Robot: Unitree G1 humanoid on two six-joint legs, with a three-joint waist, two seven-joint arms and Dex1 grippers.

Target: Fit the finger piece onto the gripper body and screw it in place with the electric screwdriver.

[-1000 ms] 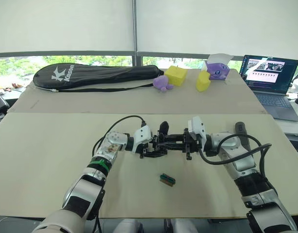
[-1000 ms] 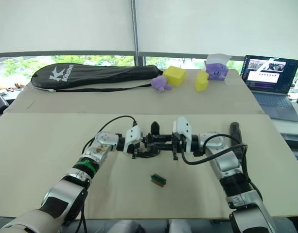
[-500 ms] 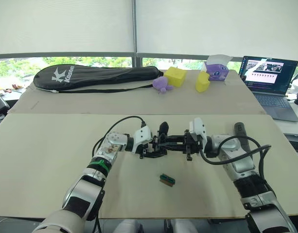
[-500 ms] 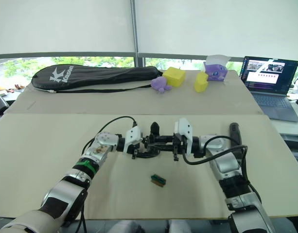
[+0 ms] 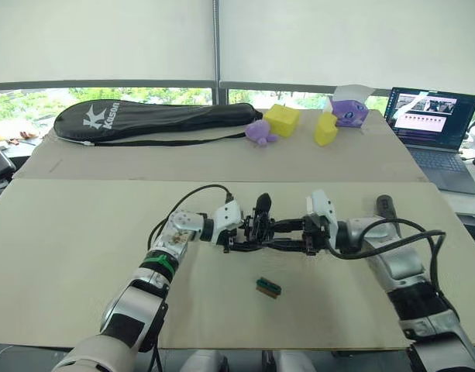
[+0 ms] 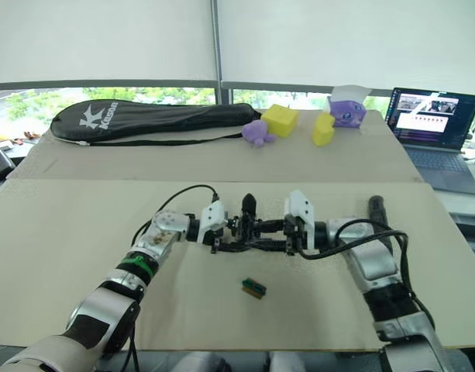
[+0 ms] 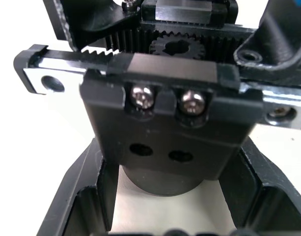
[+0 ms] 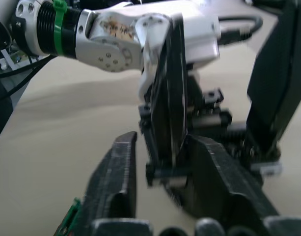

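Above the table (image 5: 82, 256), left gripper (image 5: 245, 231) clamps the gripper body (image 5: 260, 225); right gripper (image 5: 293, 232) spread beside it

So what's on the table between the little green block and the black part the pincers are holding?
Nothing: in the left eye view, bare tabletop separates the green block from the gripper body above it.

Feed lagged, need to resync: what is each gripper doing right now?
Left gripper: shut on the gripper body.
Right gripper: at the gripper body; cannot tell whether its jaws are gripping.
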